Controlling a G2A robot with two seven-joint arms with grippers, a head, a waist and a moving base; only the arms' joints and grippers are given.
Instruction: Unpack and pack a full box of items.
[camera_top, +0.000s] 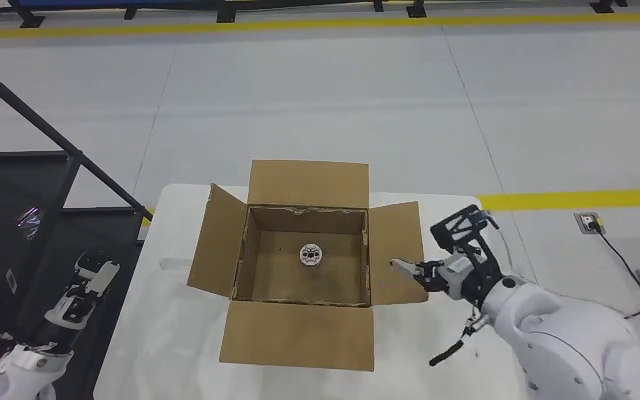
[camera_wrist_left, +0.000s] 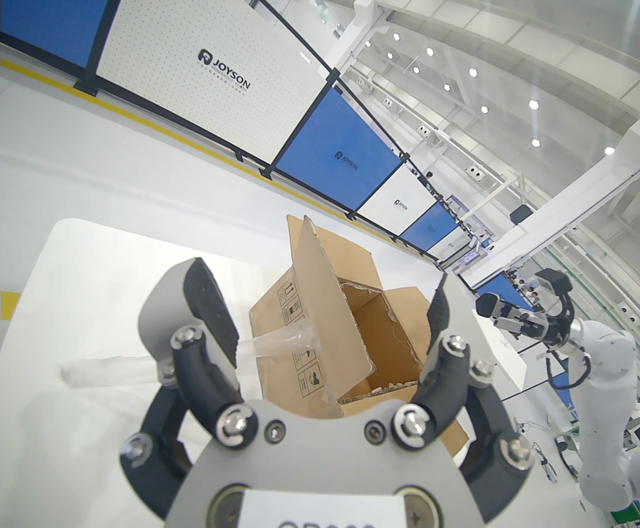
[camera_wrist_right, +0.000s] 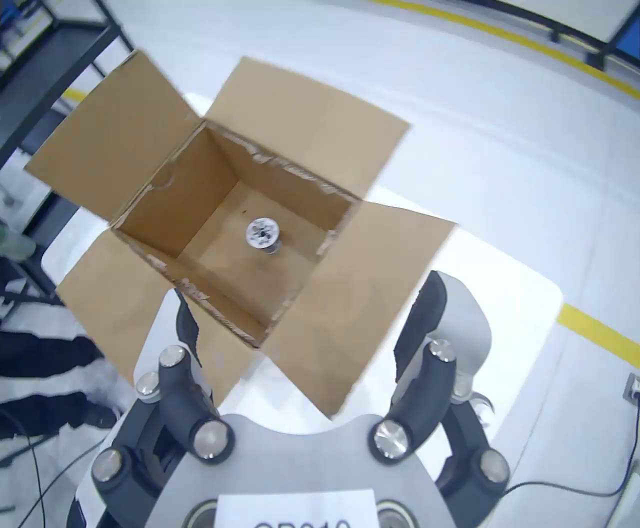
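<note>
While moving fast at centre-right, holds right gripper (camera_top: 420, 258) agape, leaving round-capped item (camera_top: 311, 256) in cardboard box (camera_top: 300, 335). Parks left gripper (camera_top: 92, 270) lower left, agape, clear.

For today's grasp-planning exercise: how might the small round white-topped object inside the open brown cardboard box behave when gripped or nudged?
The small round white-topped object looks rigid and probably light, being tiny within the brown cardboard box. It seems to stand on end; knocked over, it might roll.
</note>
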